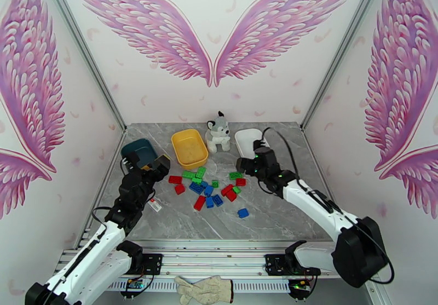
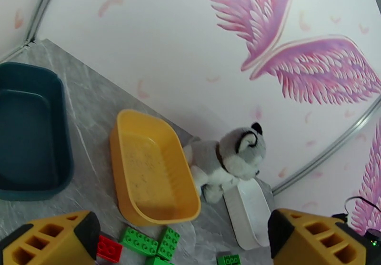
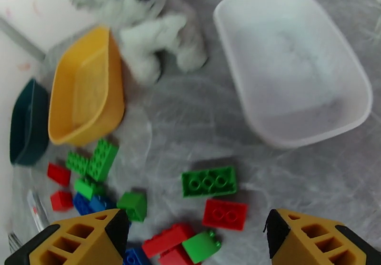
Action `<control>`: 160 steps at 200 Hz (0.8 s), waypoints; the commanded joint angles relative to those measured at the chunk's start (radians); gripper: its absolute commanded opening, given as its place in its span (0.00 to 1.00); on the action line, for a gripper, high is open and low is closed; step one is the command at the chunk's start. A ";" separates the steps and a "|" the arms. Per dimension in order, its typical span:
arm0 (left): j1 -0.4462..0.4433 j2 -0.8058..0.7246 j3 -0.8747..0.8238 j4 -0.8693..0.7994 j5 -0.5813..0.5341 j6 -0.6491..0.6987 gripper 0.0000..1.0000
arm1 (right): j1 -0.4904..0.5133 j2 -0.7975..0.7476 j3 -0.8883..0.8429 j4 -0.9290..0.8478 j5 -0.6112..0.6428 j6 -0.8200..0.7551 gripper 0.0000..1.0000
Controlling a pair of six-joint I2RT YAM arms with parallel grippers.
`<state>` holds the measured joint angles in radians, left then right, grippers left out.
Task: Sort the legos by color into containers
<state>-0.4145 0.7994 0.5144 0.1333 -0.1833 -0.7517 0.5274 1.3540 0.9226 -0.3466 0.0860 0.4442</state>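
Both grippers hang spread and empty over the grey table point(image 1: 274, 218). From above, the left gripper point(image 1: 156, 165) sits at the near right corner of the dark teal tub point(image 1: 137, 147), and the right gripper point(image 1: 247, 163) is just near of the white tub point(image 1: 247, 135). The yellow tub point(image 1: 182, 136) and a plush husky point(image 1: 218, 131) stand between the two along the far side. The legos point(image 1: 208, 186) lie loose mid-table between the arms in a red, green and blue scatter, none in a tub. One blue brick point(image 1: 243, 213) rests apart on the near side, and a small tag point(image 1: 155, 206) lies by the left arm. From the left wrist, the yellow fingers point(image 2: 52, 240) stand wide, with a red brick point(image 2: 109, 249) and green bricks point(image 2: 152, 243) low between them and the teal tub off to the left. From the right wrist, the fingers point(image 3: 85, 237) are equally wide. A long green brick point(image 3: 209, 181) lies straight ahead of the gap, its long axis running finger to finger, and a shorter red brick point(image 3: 225, 213) lies just near of it. The right arm looks the nearer taker. A wrist turn to grip the green brick's short width seems wise, since its far side is open table but the red brick crowds its near side.
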 commanded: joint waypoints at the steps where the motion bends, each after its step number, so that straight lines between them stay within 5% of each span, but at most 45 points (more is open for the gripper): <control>1: -0.052 0.029 0.013 -0.051 0.063 0.073 0.99 | 0.088 0.044 0.056 -0.134 0.039 -0.057 0.80; 29: -0.076 0.060 -0.002 -0.039 0.160 0.095 0.99 | 0.153 0.064 0.033 -0.111 -0.027 -0.086 0.75; 78: -0.079 0.080 0.002 -0.101 0.063 0.099 0.99 | 0.218 0.142 0.074 -0.106 -0.135 -0.050 0.63; 109: -0.079 0.135 0.001 -0.072 0.115 0.078 0.99 | 0.257 0.117 0.051 -0.133 -0.112 0.027 0.71; 160: -0.129 0.366 0.039 0.030 0.224 0.044 0.99 | 0.289 -0.173 -0.161 -0.243 0.035 0.149 0.78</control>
<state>-0.5110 1.0935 0.5137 0.1101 -0.0235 -0.6888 0.8139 1.2797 0.8265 -0.4931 0.0486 0.5003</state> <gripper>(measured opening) 0.983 0.787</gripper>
